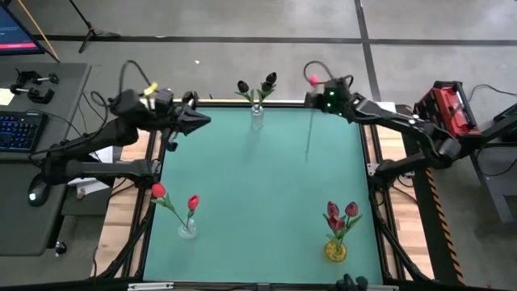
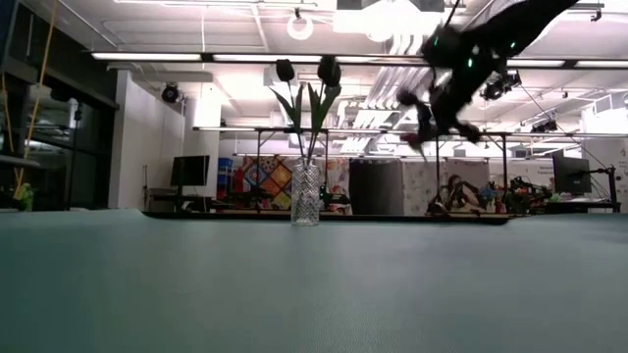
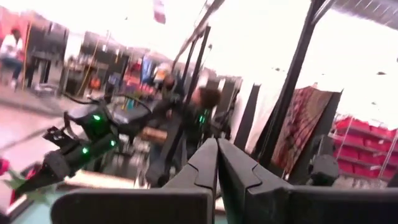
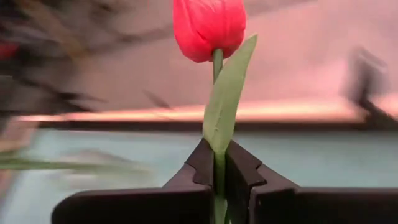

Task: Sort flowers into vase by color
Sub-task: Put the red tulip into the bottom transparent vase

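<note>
My right gripper (image 1: 321, 94) is raised at the table's far edge, shut on a bright red tulip (image 4: 208, 28). The tulip's head (image 1: 313, 79) points past the far edge and its thin stem (image 1: 308, 137) runs back over the table. My left gripper (image 1: 203, 121) is shut and empty, raised at the far left. A clear glass vase (image 1: 257, 115) at the far edge holds three black tulips (image 2: 306, 74). A clear vase (image 1: 187, 229) at the near left holds two red tulips. A yellow vase (image 1: 336, 251) at the near right holds maroon tulips (image 1: 341, 213). My right gripper pinches the tulip's stem and a green leaf (image 4: 217, 158) between its two fingers, a short way below the head. The stem lies across the fingers. The flower is lifted clear of the table, its head beyond the fingers and its long stem trailing on the other side.
The middle of the green mat (image 1: 258, 186) is bare between the three vases. The black table frame (image 1: 380, 202) runs along the mat's edges. A desk with a keyboard (image 1: 20, 129) stands off the table's left.
</note>
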